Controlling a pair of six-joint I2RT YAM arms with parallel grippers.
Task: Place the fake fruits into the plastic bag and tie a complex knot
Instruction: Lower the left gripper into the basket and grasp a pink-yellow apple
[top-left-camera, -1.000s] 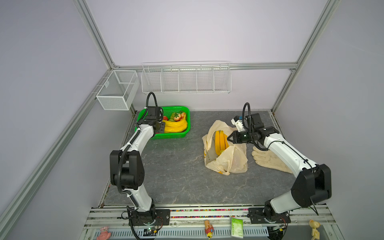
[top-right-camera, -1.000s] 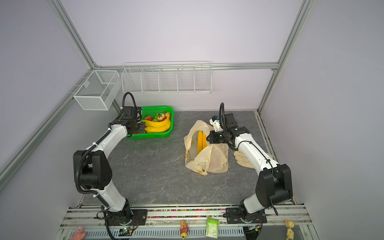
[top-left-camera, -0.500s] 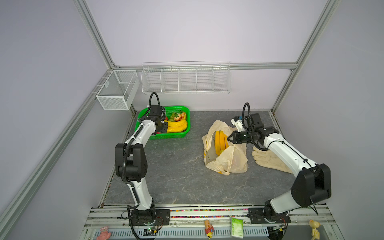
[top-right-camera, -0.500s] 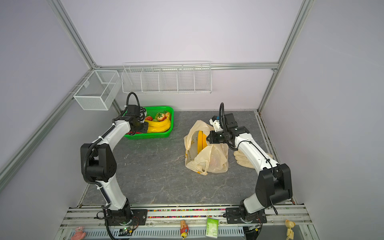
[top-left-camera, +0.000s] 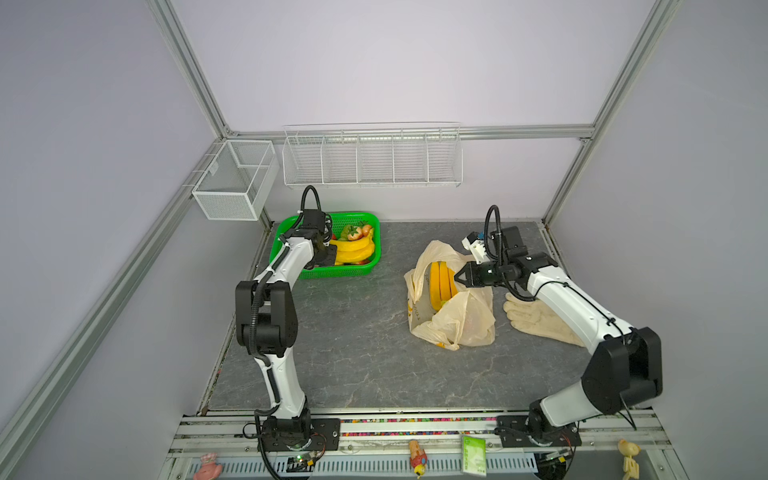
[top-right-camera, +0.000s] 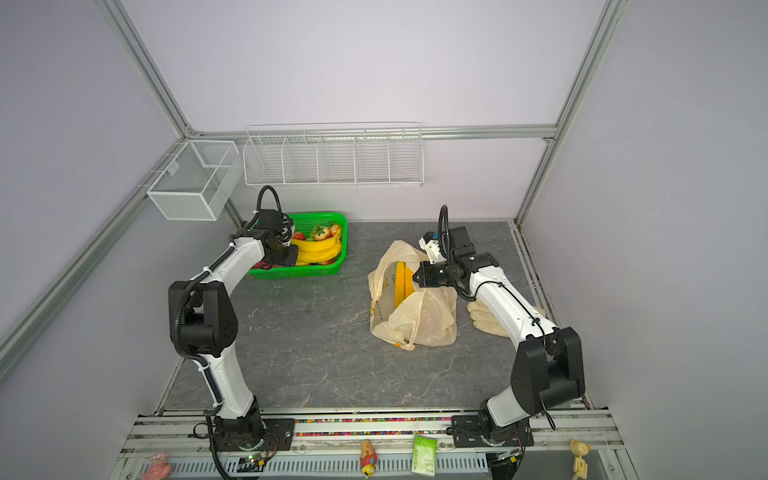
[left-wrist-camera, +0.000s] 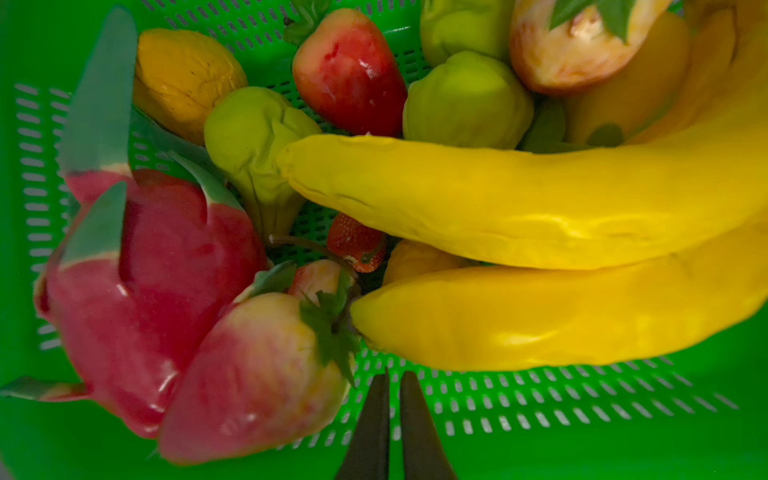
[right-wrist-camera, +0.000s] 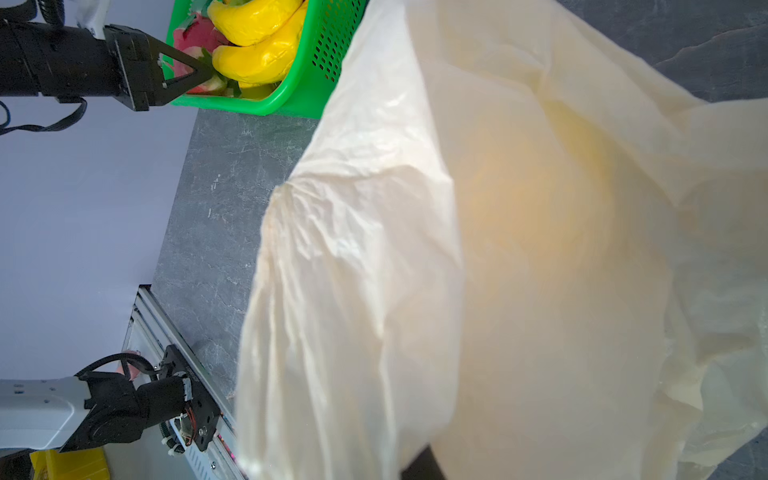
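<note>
Within green basket (top-left-camera: 361, 272), banana bunch (top-left-camera: 355, 249) lengthwise, tips apparently toward left claw (top-left-camera: 331, 259)

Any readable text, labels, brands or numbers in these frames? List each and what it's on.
Nothing can be read.
plastic bag: dark lettering on its side, too small to read.
green packet: printed face, too small and blurred to read.
</note>
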